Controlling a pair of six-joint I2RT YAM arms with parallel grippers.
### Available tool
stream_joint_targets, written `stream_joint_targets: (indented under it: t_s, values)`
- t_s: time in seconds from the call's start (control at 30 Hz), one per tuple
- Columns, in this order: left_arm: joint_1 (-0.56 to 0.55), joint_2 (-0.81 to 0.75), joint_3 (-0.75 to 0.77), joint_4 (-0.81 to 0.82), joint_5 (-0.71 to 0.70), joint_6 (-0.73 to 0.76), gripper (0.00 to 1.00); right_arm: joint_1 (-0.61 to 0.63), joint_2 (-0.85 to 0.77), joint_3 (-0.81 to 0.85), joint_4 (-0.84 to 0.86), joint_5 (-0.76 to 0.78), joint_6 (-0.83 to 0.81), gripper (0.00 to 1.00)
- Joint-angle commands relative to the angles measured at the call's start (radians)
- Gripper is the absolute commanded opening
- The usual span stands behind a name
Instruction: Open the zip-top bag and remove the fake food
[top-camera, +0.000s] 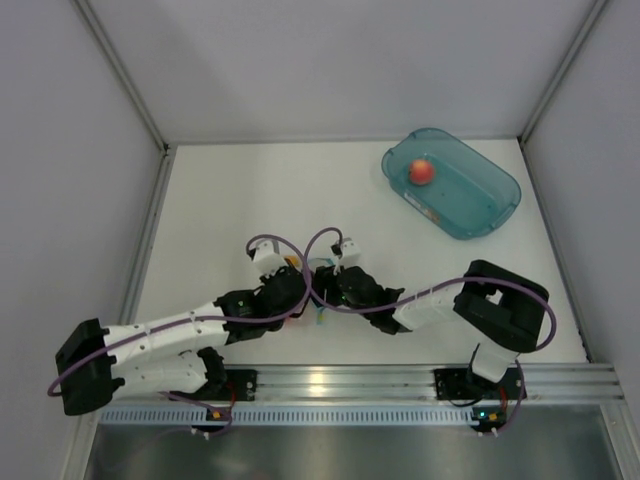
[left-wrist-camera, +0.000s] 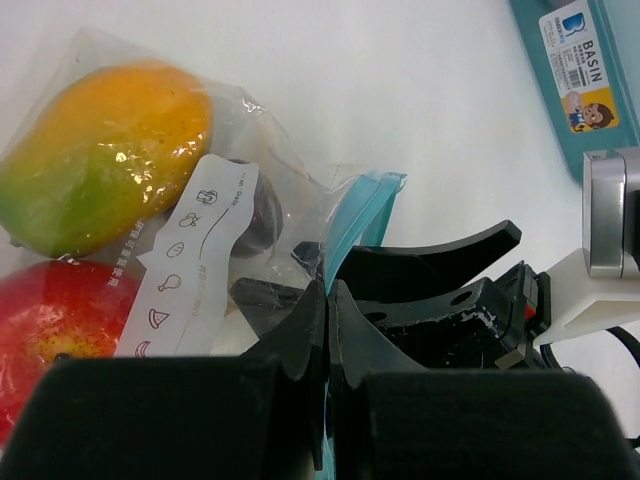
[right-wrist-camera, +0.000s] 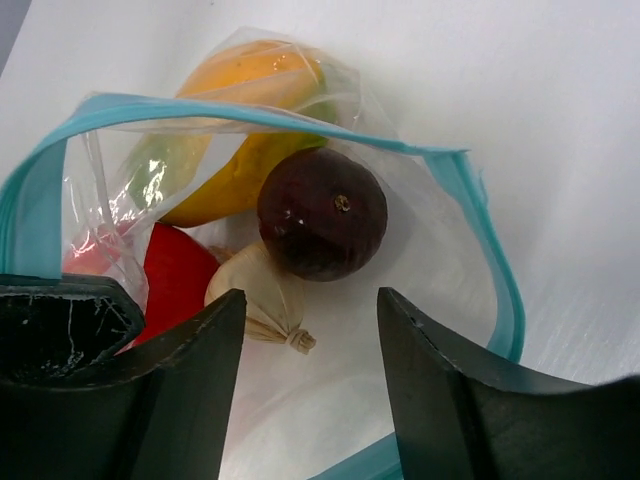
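Observation:
The zip-top bag (right-wrist-camera: 430, 240) lies open, its teal zip strip (right-wrist-camera: 250, 112) spread into a loop. Inside are the yellow-orange mango (right-wrist-camera: 240, 90), a dark red ball (right-wrist-camera: 322, 212), a red fruit (right-wrist-camera: 175, 270) and a beige garlic-like piece (right-wrist-camera: 250, 292). My right gripper (right-wrist-camera: 310, 295) is open, its fingers at the bag's mouth just short of the dark ball. My left gripper (left-wrist-camera: 328, 288) is shut on the teal strip (left-wrist-camera: 355, 215); the mango (left-wrist-camera: 110, 150) and red fruit (left-wrist-camera: 55, 320) lie beyond it. In the top view both grippers (top-camera: 300, 285) (top-camera: 338, 283) meet mid-table and hide the bag.
A teal translucent tub (top-camera: 480, 205) stands at the back right with a pinkish-red ball (top-camera: 422, 171) in it. Its labelled wall (left-wrist-camera: 585, 65) shows in the left wrist view. White walls enclose the table on three sides.

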Motion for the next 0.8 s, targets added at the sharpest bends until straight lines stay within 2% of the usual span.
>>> stream_joint_targets:
  t_s: [0.0, 0.13, 0.37, 0.43, 0.47, 0.5, 0.77]
  values:
    - [-0.019, -0.014, 0.026, 0.115, 0.179, -0.008, 0.00, -0.002, -0.004, 0.027, 0.269, 0.019, -0.004, 0.60]
    - [-0.019, -0.006, 0.015, 0.200, 0.289, -0.028, 0.00, -0.003, 0.001, 0.001, 0.359, 0.055, 0.007, 0.61]
    - [-0.019, -0.029, -0.043, 0.350, 0.392, -0.094, 0.00, -0.003, -0.007, -0.058, 0.461, 0.097, 0.088, 0.56]
    - [-0.019, -0.041, -0.049, 0.364, 0.400, -0.106, 0.00, -0.003, -0.039, -0.060, 0.405, 0.146, 0.102, 0.56]
    - [-0.019, -0.057, -0.052, 0.371, 0.409, -0.112, 0.00, -0.003, -0.049, -0.018, 0.263, 0.166, 0.100, 0.57]
    - [-0.019, -0.064, -0.055, 0.373, 0.411, -0.115, 0.00, -0.005, -0.056, 0.001, 0.210, 0.180, 0.096, 0.59]
    - [-0.017, -0.092, -0.077, 0.372, 0.403, -0.123, 0.00, -0.011, 0.004, 0.055, 0.090, 0.266, 0.113, 0.67]
